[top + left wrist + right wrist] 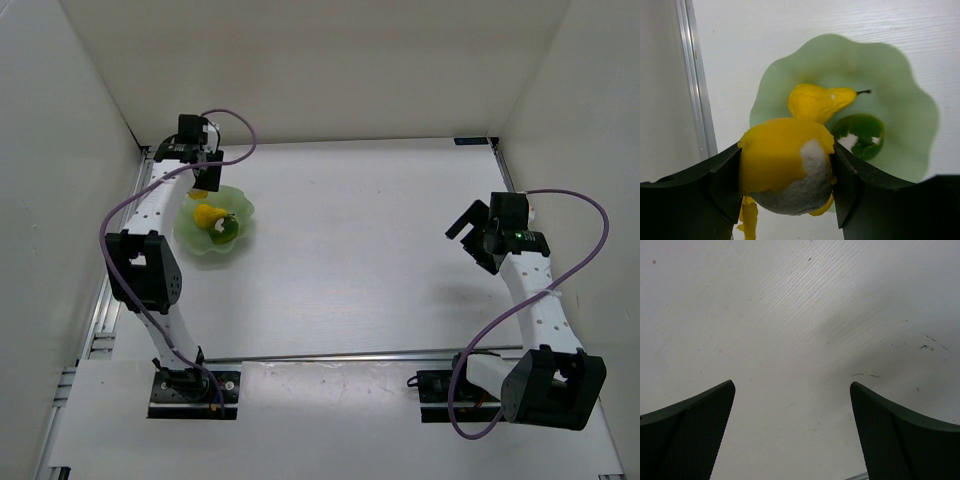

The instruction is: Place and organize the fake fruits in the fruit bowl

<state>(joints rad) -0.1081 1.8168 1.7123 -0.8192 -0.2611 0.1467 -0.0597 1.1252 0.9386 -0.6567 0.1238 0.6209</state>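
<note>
Left jaws: closed on the yellow-and-white piece (782, 170), which fills the gap between them. Just beyond the jaw tips lies the yellow pear (815, 102), its stem pointing right. The dark green fruit (860, 135) lies close beside it, ahead and right of the jaws. Both rest inside the fruit bowl (900, 75), which sits on the worktop (765, 30). Right jaws: spread wide, nothing between them, with only worktop surface ahead.

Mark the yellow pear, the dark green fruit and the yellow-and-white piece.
yellow pear (812, 102), left wrist view, on its rounded body.
dark green fruit (861, 128), left wrist view, on its green skin.
yellow-and-white piece (775, 160), left wrist view, on its yellow side.
</note>
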